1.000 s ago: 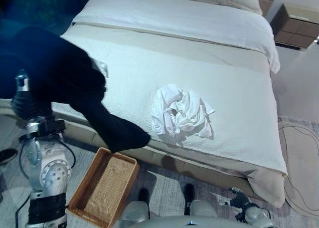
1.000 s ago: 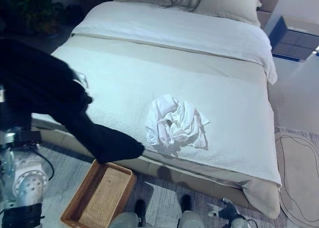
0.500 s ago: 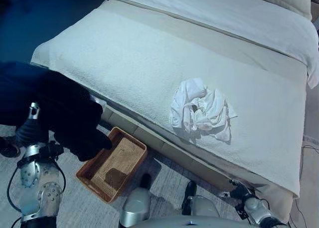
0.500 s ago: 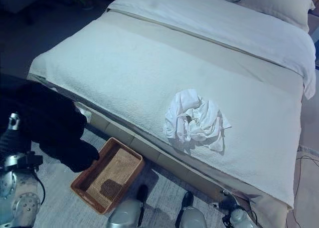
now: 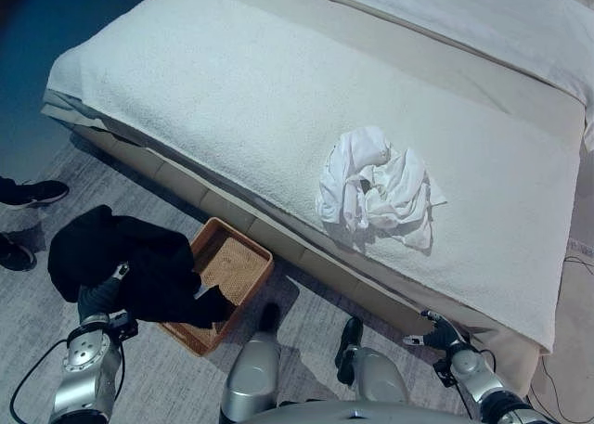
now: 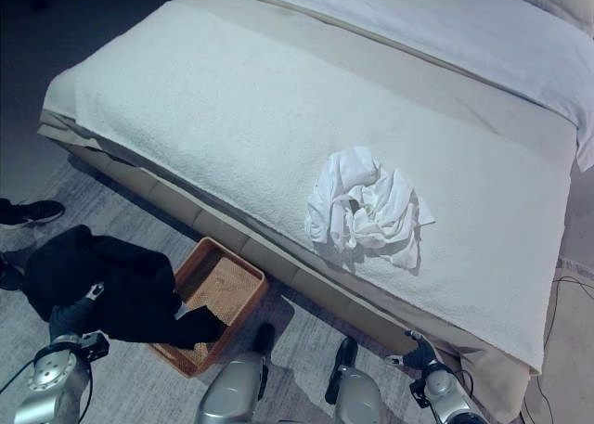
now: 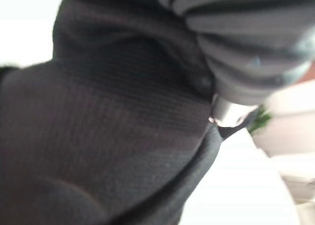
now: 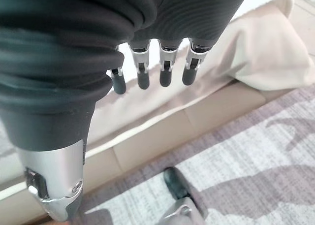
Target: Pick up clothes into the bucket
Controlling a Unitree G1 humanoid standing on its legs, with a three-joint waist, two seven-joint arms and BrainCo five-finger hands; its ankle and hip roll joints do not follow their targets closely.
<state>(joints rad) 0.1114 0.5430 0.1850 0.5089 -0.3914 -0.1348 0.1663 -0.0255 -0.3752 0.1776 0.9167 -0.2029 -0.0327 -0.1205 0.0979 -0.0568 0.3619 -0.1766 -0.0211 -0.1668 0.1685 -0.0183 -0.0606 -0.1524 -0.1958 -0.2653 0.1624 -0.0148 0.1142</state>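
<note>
At about 9 o'clock in the head views two dark shoes (image 5: 28, 193) of a person stand on the grey carpet (image 5: 139, 368). Just right of them, near 8 o'clock, one black garment (image 5: 130, 271) hangs bunched over the left hand (image 7: 241, 33); the cloth hides that hand's fingers, so I cannot tell how they sit, though the left wrist view shows the dark ribbed cover pressed against black fabric. The garment's lower end droops onto the near corner of one woven brown basket (image 5: 239, 257), which lies on the carpet right beside the bed's base, at roughly 7 o'clock. The basket's inside, where it shows, holds nothing else.

One bed (image 5: 232, 81) fills the upper part, spread with a white textured cover. On it, just right of centre toward 2 o'clock, lies one crumpled white garment (image 5: 376, 187), well apart from the basket.

At 5 o'clock, low by the bed's corner, is the right hand (image 8: 147, 67); its fingers (image 8: 165, 70) hang straight and loose, holding nothing, above the carpet.
</note>
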